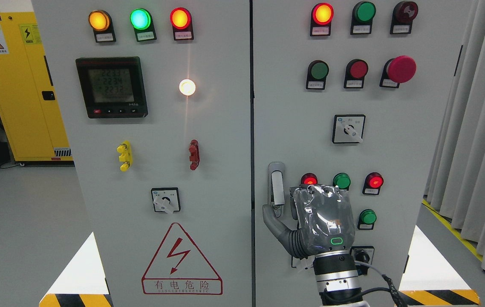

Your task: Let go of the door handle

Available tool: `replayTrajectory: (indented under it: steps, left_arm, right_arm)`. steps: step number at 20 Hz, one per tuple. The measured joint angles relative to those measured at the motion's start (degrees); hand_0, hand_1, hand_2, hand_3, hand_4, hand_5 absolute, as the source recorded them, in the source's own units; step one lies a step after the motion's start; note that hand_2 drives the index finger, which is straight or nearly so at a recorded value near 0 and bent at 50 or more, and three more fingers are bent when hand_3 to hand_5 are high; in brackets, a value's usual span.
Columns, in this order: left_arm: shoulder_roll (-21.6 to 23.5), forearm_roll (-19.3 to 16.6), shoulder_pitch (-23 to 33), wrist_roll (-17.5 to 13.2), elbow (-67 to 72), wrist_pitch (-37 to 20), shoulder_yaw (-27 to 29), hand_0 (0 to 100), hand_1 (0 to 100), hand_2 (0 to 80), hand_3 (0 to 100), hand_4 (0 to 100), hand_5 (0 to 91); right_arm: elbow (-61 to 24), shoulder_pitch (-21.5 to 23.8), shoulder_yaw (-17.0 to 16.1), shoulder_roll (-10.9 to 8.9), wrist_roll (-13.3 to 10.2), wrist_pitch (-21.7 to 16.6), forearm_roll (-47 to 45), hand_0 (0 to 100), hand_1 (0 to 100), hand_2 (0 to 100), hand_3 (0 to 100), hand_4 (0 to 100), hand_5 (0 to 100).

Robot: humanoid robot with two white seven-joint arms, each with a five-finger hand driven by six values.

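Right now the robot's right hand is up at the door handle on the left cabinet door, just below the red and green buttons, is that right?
Not quite. The head view shows the right hand at the door handle on the right cabinet door, not the left one. The rest holds: the hand sits just below the red and green buttons.

The right hand [317,221] is grey, wrapped in clear plastic, with a green-lit oval, silver wrist and black cables.
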Motion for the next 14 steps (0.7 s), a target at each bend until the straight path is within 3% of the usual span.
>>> replayTrajectory:
  steps: [11, 14]
  left_arm:
    - [0.0, 0.0, 0.0, 0.0, 0.0, 0.0, 0.0, 12, 56, 0.0, 0, 0, 0.0]
    - [0.0, 0.0, 0.0, 0.0, 0.0, 0.0, 0.0, 12, 56, 0.0, 0, 0, 0.0]
  right_arm:
    - [1.2, -1.2, -0.2, 0.05, 0.0, 0.5, -0.1, 37, 38, 93, 100, 100, 100]
    - [1.3, -1.3, -0.2, 0.08, 0.0, 0.5, -0.1, 42, 38, 93, 100, 100, 100]
